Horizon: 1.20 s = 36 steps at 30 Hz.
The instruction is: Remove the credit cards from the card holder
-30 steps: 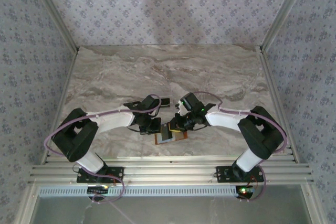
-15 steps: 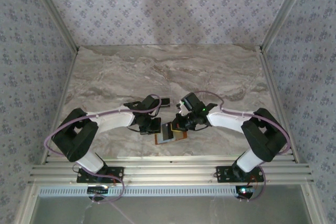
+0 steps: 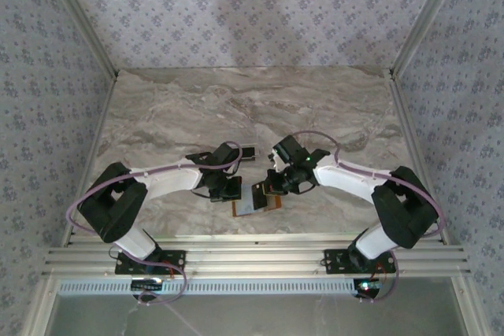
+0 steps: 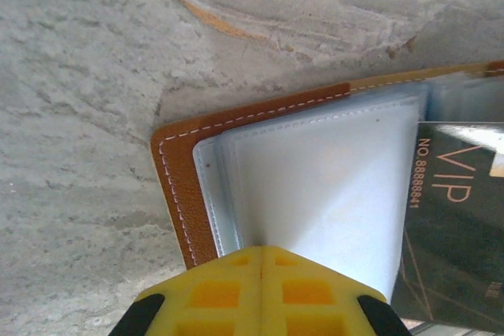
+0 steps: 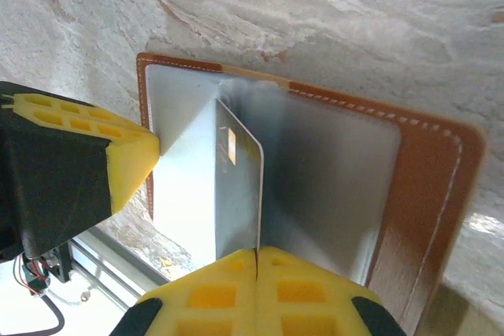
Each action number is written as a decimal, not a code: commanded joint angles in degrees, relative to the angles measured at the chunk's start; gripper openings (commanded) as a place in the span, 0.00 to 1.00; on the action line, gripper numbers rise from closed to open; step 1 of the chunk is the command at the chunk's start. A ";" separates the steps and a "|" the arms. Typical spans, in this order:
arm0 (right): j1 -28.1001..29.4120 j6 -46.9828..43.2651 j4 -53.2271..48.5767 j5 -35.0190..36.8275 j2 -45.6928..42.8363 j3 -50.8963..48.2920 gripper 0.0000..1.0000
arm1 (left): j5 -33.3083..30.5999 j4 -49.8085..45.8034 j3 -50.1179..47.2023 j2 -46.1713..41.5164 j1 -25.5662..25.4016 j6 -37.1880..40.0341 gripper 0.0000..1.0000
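The orange-brown card holder [image 3: 272, 204] lies open near the table's front edge, its clear sleeves [image 4: 323, 171] facing up. My right gripper [image 5: 257, 251] is shut on the edge of a greyish credit card [image 5: 236, 186] with a gold chip. The card stands tilted up out of the sleeves [image 3: 257, 195]. My left gripper [image 4: 261, 248] is shut, its yellow tip pressing on the sleeves beside the holder's stitched brown border [image 4: 177, 186]. A dark card with VIP lettering [image 4: 453, 226] shows at the right of the left wrist view. The left fingers [image 5: 118, 159] touch the sleeve's left edge.
A small dark flat rectangle [image 3: 247, 150] lies on the marble table [image 3: 236, 100] just behind the left gripper. Patterned walls close in the back and sides. An aluminium rail [image 3: 252, 257] runs along the near edge by the arm bases.
The right gripper has closed on the card and drawn it up, so it now stands tilted out of the holder. The right arm's elbow has swung right. The left gripper has stayed put.
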 commanded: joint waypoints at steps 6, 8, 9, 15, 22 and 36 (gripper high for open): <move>0.62 -3.12 -7.48 3.49 -0.48 3.25 0.01 | -3.17 -4.31 -0.56 1.25 -0.47 0.71 0.00; 0.95 -2.98 -7.11 3.23 0.63 3.75 0.02 | -3.15 -4.21 -0.53 1.22 -0.52 0.73 0.00; 1.15 -2.80 -6.73 2.97 1.08 3.90 0.04 | -3.11 -4.22 -0.55 1.14 -0.48 0.70 0.00; 2.89 -0.94 -3.19 1.13 3.61 4.54 0.14 | -3.07 -4.03 -0.79 1.13 -0.48 0.64 0.00; 3.86 -0.94 -3.82 2.55 4.39 4.98 0.10 | -2.91 -3.83 -0.89 1.04 -0.49 0.60 0.00; 2.74 -3.85 -6.12 5.05 -1.21 5.84 0.04 | -3.33 -5.48 0.78 -1.40 -0.49 1.02 0.07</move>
